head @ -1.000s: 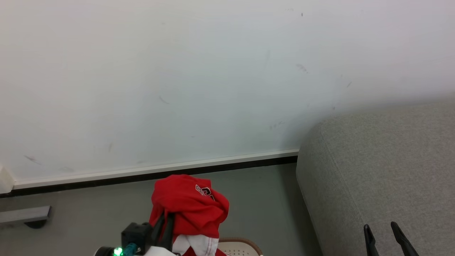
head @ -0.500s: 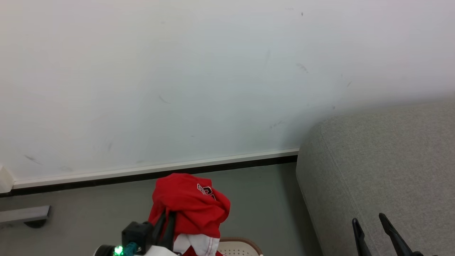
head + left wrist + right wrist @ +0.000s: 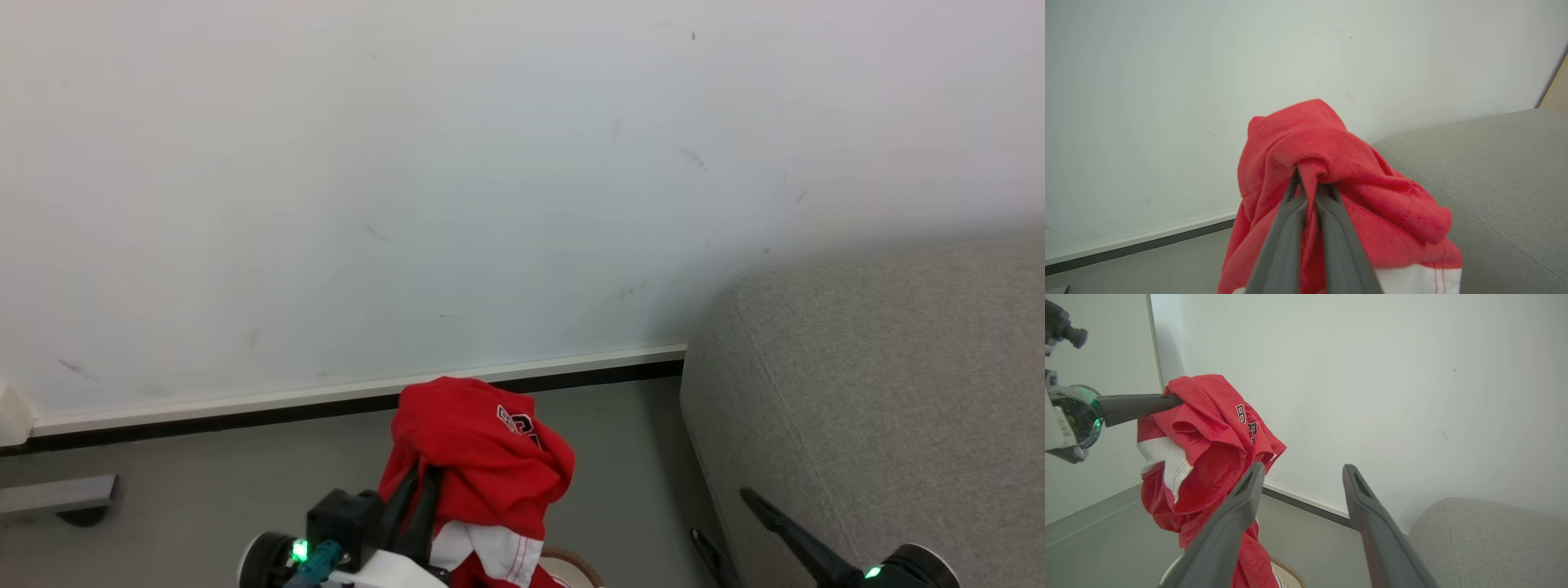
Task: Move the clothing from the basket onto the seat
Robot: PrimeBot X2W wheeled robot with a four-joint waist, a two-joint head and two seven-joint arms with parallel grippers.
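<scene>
- Clothing (image 3: 478, 457): soft red fabric with a white panel and red stitching. It was bunched up and hung in the air above the basket (image 3: 1289, 576), left of the seat (image 3: 882, 367).
- Basket: cream perforated plastic with a brown rim; just an edge was visible.
- Seat: light grey woven upholstery, rounded corner, stitched seam.
- Left fingers (image 3: 1284, 232): long, dark, pinched tight on a red fold.
- Right fingers (image 3: 1229, 522): spread wide, held nothing, by the seat's left edge.
</scene>
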